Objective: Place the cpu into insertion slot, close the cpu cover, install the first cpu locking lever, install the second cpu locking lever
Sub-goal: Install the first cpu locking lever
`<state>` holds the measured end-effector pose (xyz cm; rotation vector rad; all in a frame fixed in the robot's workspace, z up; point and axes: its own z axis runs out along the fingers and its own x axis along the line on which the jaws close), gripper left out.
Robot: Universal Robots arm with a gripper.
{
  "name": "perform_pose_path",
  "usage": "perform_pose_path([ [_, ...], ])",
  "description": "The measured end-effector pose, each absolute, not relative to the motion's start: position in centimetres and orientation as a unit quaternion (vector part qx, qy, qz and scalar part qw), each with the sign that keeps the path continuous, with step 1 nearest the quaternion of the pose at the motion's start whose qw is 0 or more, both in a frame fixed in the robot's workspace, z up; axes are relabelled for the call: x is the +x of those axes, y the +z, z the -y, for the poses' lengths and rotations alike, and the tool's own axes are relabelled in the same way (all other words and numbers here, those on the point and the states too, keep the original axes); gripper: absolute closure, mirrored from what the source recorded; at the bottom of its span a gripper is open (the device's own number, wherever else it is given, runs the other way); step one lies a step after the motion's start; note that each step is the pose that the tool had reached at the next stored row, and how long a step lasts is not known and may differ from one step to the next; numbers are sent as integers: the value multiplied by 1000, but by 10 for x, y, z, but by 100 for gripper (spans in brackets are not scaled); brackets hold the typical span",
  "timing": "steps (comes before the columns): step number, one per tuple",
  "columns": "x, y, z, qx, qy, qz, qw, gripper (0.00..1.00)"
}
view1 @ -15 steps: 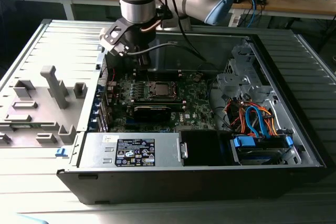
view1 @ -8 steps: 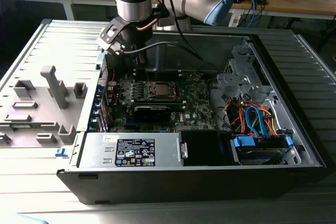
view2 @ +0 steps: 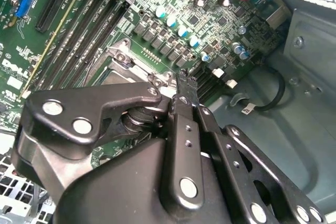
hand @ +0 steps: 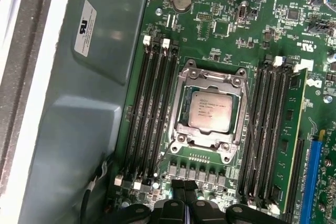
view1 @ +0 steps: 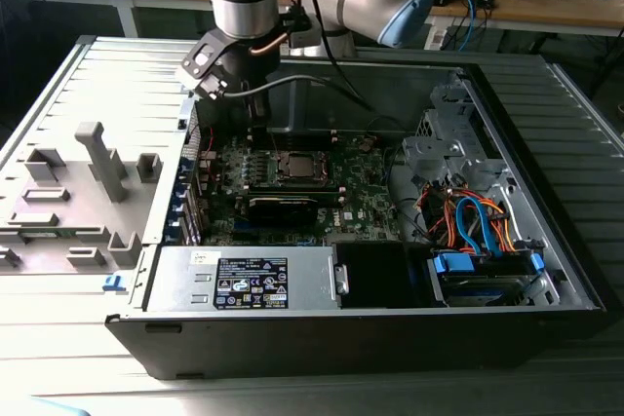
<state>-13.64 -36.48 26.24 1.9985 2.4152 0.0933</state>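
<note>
Space above insertion slot open; memory slot rows flank both sides; case wall near beyond.

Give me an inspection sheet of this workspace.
Surface: green motherboard inside an open computer case.
Job's things: cpu seated in the insertion slot; cpu cover down around it.
Clutter: grey fixture blocks beside the case, at the exterior view's left.
Grippers: gripper shut, holding nothing, near the insertion slot.
Cables: orange and blue cables in the case; black cable loop.
Surroundings: wooden bench beyond the case.
</note>
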Motion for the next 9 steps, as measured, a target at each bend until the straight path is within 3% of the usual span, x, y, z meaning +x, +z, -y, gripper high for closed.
perform_pose_path([
  [9, -136, 262, 357, 660, 30, -751, 3, 89],
])
